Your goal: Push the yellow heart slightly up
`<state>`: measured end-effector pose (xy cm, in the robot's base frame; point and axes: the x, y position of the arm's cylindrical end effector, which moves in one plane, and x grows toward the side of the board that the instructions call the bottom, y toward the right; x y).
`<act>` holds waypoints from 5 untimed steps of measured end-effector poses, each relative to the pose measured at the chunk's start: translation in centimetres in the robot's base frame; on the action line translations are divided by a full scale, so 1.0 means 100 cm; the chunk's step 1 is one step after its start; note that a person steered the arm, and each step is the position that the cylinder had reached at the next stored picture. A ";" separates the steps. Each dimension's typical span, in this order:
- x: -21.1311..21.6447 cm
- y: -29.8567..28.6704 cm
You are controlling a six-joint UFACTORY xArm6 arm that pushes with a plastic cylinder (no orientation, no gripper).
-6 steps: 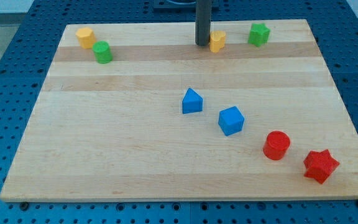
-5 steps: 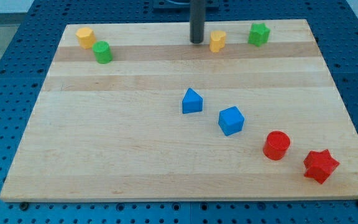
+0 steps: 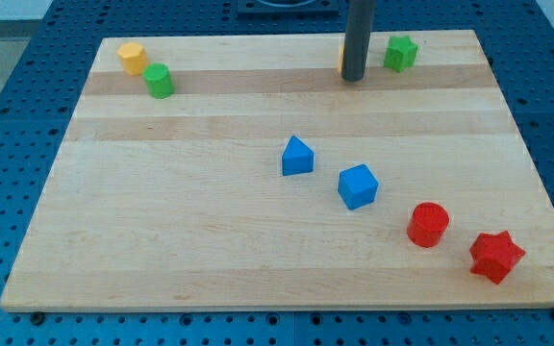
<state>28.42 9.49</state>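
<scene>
The yellow heart point(image 3: 341, 58) sits near the view's top edge of the wooden board, almost wholly hidden behind my rod; only a thin yellow sliver shows at the rod's left side. My tip point(image 3: 354, 78) rests on the board just below and in front of the heart, touching or nearly touching it. The green star point(image 3: 401, 52) is close to the tip's right.
A yellow hexagonal block and a green cylinder point(image 3: 159, 81) stand at the top left. A blue triangular block point(image 3: 297, 156) and a blue cube point(image 3: 358, 186) are mid-board. A red cylinder point(image 3: 428, 224) and a red star point(image 3: 496, 256) are at the bottom right.
My rod has moved from the heart's left side to the right, now standing in front of the heart and covering it. No other block has moved.
</scene>
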 end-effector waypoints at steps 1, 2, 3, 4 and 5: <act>-0.014 0.000; -0.023 0.000; -0.027 0.000; -0.026 -0.010; -0.022 -0.063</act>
